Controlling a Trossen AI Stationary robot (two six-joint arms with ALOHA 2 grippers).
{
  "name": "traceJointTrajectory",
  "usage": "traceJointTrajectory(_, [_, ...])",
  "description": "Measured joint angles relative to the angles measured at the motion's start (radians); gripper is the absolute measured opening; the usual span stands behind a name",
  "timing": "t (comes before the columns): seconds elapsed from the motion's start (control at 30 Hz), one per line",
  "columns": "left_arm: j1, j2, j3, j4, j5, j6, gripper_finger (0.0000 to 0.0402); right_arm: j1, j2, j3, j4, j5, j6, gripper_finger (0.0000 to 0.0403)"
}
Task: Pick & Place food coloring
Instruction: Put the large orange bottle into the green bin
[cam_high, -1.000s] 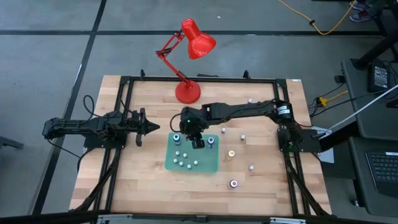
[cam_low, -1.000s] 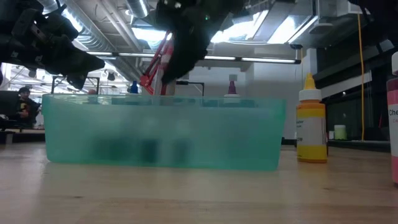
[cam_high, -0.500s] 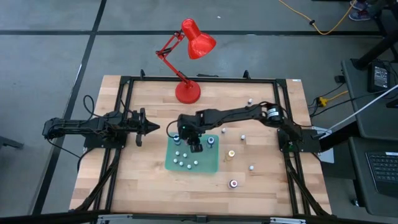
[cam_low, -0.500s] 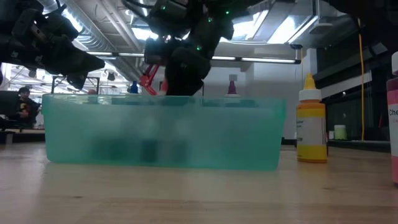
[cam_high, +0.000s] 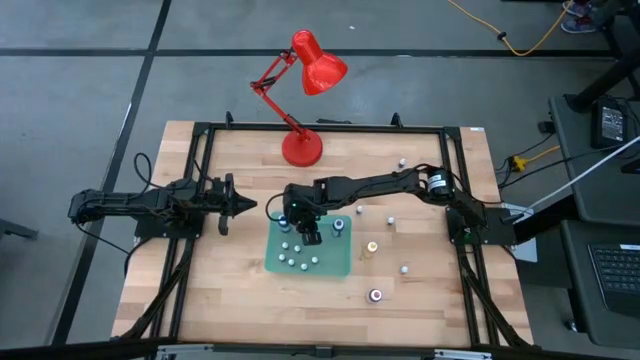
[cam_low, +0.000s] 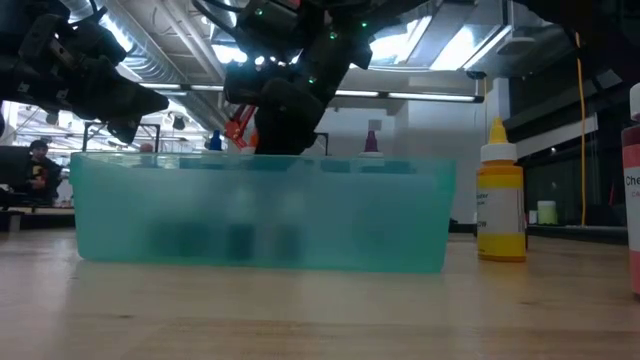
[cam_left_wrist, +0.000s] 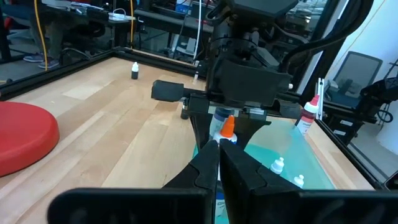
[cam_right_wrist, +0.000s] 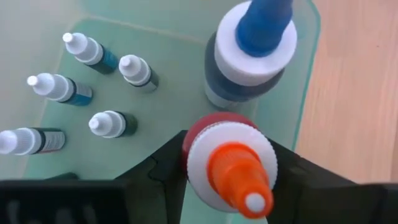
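My right gripper (cam_high: 311, 234) (cam_right_wrist: 229, 167) reaches over the far part of the teal tray (cam_high: 335, 266) and is shut on a food coloring bottle (cam_right_wrist: 230, 158) with a red body, white collar and orange tip. Beside it in the tray stands a larger blue-tipped bottle (cam_right_wrist: 254, 48). Several tiny pale-capped dropper bottles (cam_right_wrist: 93, 87) stand on the tray floor. More bottles stand on the wood to the tray's right, among them a yellow-orange one (cam_high: 369, 249) (cam_low: 500, 205) and a pinkish-red one (cam_high: 375, 295). My left gripper (cam_high: 238, 206) (cam_left_wrist: 218, 167) waits shut, left of the tray. My right gripper pinches the red bottle between its two fingers (cam_right_wrist: 163, 163), at the body just under the white collar (cam_right_wrist: 198, 138). The fingers come from above, pointing down. The bottle stays upright, tip up. Whether its base touches the tray floor is hidden by the bottle itself.
A red desk lamp stands by its round base (cam_high: 303, 148) near the table's far edge, its head beyond the table. A black frame (cam_high: 320, 128) runs around the table. Small bottles (cam_high: 404, 268) dot the right half; bare wood lies near the front edge.
My right gripper has moved a little toward the table's left and down, carrying the red bottle lower over the tray's far part. Its fingers stay shut on the bottle.
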Motion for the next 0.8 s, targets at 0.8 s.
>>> traceJointTrajectory(0.8, [0.000,0.000,0.000,0.000,0.000,0.000,0.0008,0.001,-0.138,0.000,-0.139,0.155,-0.003,0.0210])
